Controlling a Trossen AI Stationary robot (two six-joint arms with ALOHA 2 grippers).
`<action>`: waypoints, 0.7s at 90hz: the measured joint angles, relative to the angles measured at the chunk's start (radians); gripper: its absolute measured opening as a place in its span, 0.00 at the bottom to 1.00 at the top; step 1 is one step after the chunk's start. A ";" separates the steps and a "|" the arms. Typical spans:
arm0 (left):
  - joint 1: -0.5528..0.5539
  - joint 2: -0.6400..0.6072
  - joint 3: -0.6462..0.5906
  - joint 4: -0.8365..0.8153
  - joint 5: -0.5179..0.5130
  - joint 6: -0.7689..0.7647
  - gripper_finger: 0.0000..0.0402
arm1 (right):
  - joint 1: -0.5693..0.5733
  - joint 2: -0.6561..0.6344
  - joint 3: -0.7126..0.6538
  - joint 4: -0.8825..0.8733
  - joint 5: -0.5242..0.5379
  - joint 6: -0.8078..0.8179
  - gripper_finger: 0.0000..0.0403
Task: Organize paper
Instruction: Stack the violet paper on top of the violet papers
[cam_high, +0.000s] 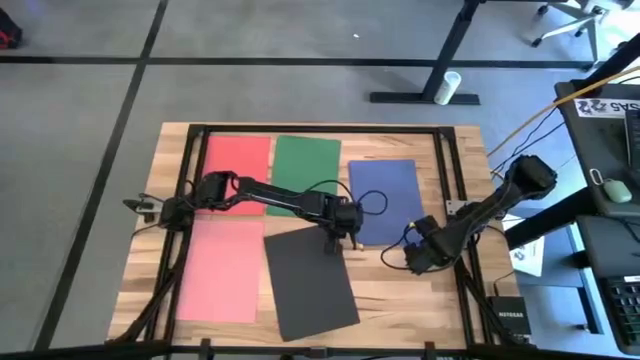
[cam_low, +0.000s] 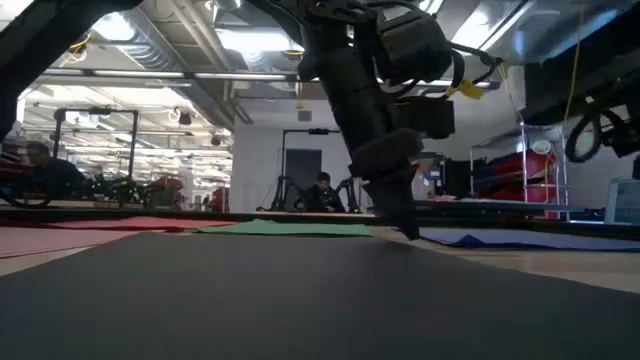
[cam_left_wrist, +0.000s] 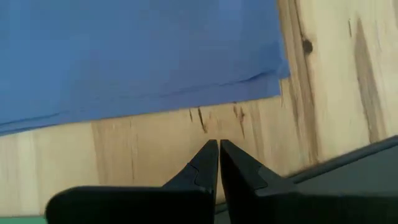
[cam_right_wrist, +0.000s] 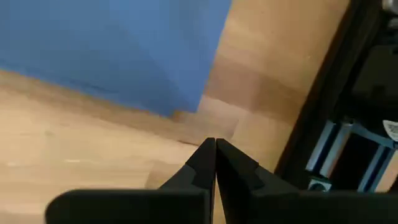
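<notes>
I am working over a pale wooden table (cam_high: 420, 290) edged by a black frame (cam_high: 455, 180), standing on grey carpet crossed by dark lines.

Left to right in the high view: the pink sheet (cam_high: 222, 268) is lying at the near left, with the red sheet (cam_high: 237, 155) beyond it. The green sheet (cam_high: 305, 165) is lying right of the red one, partly under my left arm. The dark grey sheet (cam_high: 308, 280) is lying tilted at the near centre. The blue sheet (cam_high: 385, 195) is lying at the far right of the set.

My left gripper (cam_high: 340, 243) is pointing down at the far edge of the dark grey sheet, just left of the blue sheet; its fingers (cam_left_wrist: 208, 163) are pressed together on nothing. My right gripper (cam_high: 392, 258) is sitting low over bare wood just beyond the blue sheet's near right corner, its fingers (cam_right_wrist: 205, 163) likewise closed and empty.

The low view alone is showing the room: ceiling lights, racks, and a seated person (cam_low: 322, 192) in the background. The left wrist view is showing the blue sheet's edge (cam_left_wrist: 186, 93) lifting slightly off the wood.
</notes>
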 joint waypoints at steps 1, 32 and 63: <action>0.000 0.000 0.000 0.002 0.000 0.000 0.00 | 0.000 0.003 0.000 0.000 0.006 0.000 0.00; 0.001 0.003 0.000 0.022 0.000 -0.014 0.00 | -0.001 0.032 -0.028 0.033 0.050 0.007 0.00; -0.010 0.061 0.005 0.027 0.001 -0.015 0.00 | 0.000 0.032 -0.031 0.037 0.075 0.008 0.00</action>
